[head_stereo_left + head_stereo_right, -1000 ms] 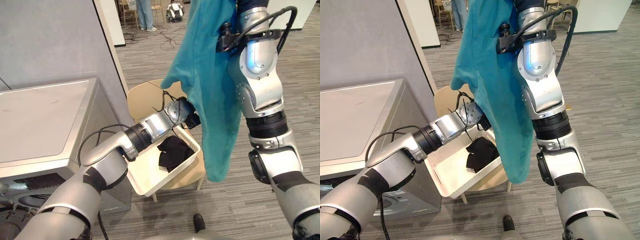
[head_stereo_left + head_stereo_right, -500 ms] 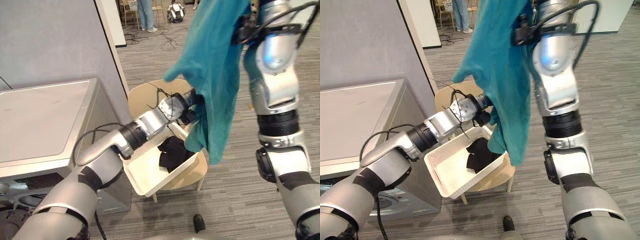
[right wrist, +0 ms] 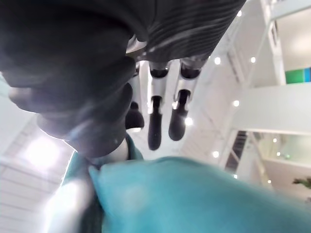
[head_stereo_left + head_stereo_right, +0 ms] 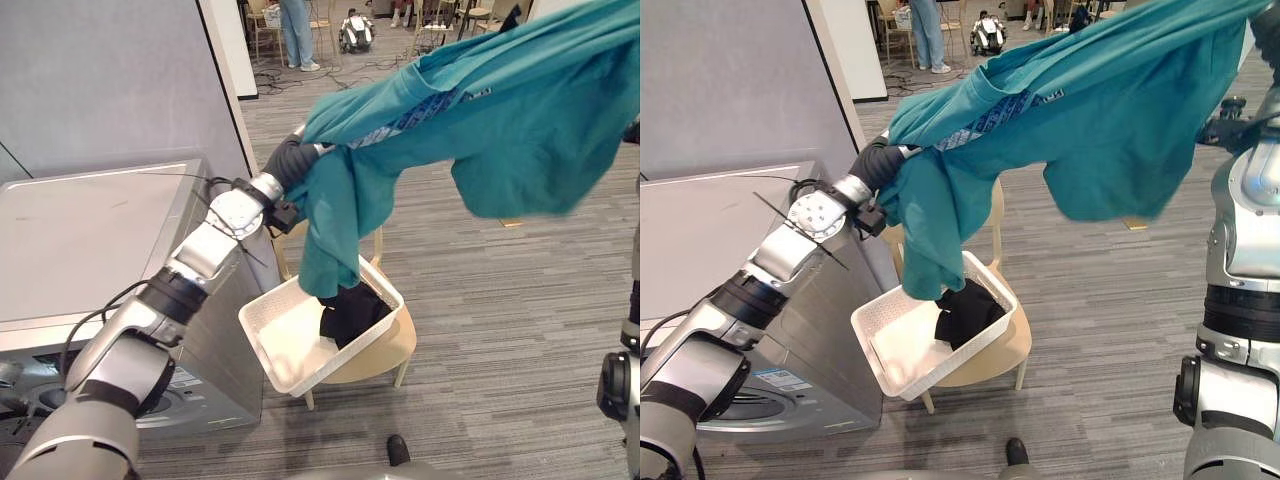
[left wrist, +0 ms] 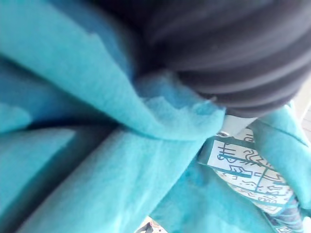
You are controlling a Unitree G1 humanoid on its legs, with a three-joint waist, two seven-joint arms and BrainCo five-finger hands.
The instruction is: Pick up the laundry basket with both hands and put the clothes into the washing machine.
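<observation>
A teal shirt (image 4: pixel 500 130) is stretched through the air between my two hands. My left hand (image 4: pixel 290 160) is shut on a bunch of it beside the top right corner of the silver washing machine (image 4: pixel 90 240); in the left wrist view the teal shirt (image 5: pixel 97 160) wraps the hand. In the right wrist view my right hand (image 3: pixel 154 121) points its straight fingers at the ceiling, with the teal shirt (image 3: pixel 194 194) lying against its base. The white laundry basket (image 4: pixel 275 335) sits tilted on a round beige chair (image 4: pixel 385 355), a black garment (image 4: pixel 350 310) inside it.
A grey wall (image 4: pixel 110 80) rises behind the washing machine. Open carpet floor (image 4: pixel 500 330) lies to the right of the chair. Far back, a person's legs (image 4: pixel 295 30) stand near chairs and another robot (image 4: pixel 352 30).
My left hand has closed on the shirt and drawn it up and left towards the washing machine. The right hand moved out to the right and its fingers straightened; the shirt now stretches between them.
</observation>
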